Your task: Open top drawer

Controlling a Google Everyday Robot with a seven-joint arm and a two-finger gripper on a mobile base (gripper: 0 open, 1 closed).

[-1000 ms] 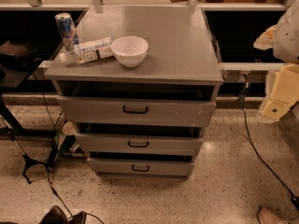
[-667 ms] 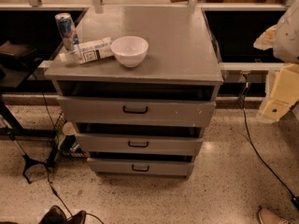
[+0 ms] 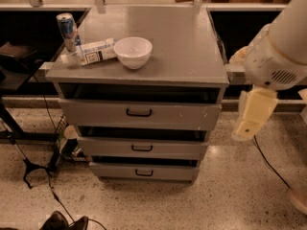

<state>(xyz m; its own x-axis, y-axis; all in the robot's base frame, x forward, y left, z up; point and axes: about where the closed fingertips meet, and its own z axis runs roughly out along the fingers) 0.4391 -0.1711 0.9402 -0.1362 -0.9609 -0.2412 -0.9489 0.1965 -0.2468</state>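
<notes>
Progress looks partial. The top drawer (image 3: 139,113) sits directly under the tabletop (image 3: 192,56), and its wide grey front stands a little forward of the frame, with a dark strip of interior showing above it. I judge it cracked open rather than fully drawn, so most of the pull is left to do. Its thin black pull handle (image 3: 139,112) is at the centre of the front and nothing is touching it.

The hand (image 3: 245,128) hangs at three o'clock from the drawer, beyond the cabinet's right corner and well apart from the handle. It points down toward the floor. It is open, and it grips nothing that I can see. To finish, it would need to come across to the handle and draw the front outward.

Counted:
- Three grey drawers, with the two narrower ones (image 3: 142,148) stacked at six o'clock below the top one.
- Three black handles, one on each drawer.
- On the tabletop there is one white bowl (image 3: 133,51).
- One carton (image 3: 91,51) lies on its side at nine o'clock from the bowl.
- One can (image 3: 67,30) stands upright at ten o'clock.
</notes>
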